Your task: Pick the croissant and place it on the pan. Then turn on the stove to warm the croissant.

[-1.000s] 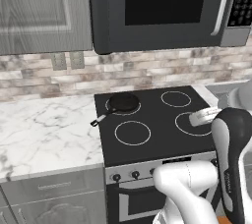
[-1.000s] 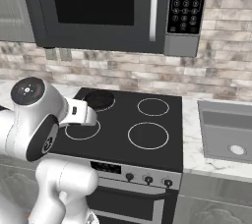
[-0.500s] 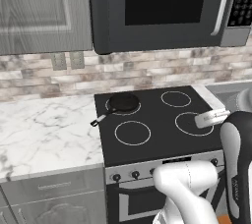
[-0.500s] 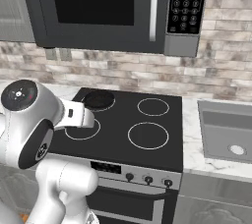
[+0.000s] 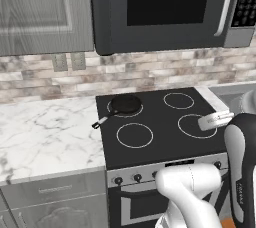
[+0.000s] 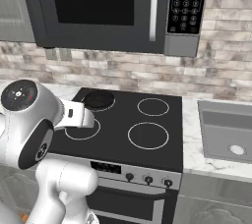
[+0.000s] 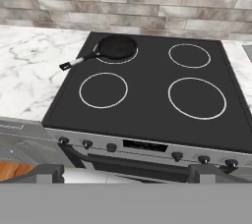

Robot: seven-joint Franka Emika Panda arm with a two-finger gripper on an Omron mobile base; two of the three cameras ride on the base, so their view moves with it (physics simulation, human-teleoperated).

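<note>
The pan (image 5: 125, 104) sits on the stove's (image 5: 160, 137) back-left burner, its long handle pointing left and forward over the stove's edge. The gripper (image 7: 126, 171) hangs wide open and empty before the stove front. Since a second ago the arm has barely moved; the pan has not moved.

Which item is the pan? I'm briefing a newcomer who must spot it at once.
Find the black glass stove under the microwave. On its back left burner, nearest the marble counter, sits the pan, small, round and black. Its thin silver-tipped handle juts over the counter; the other three burners are bare rings.
</note>
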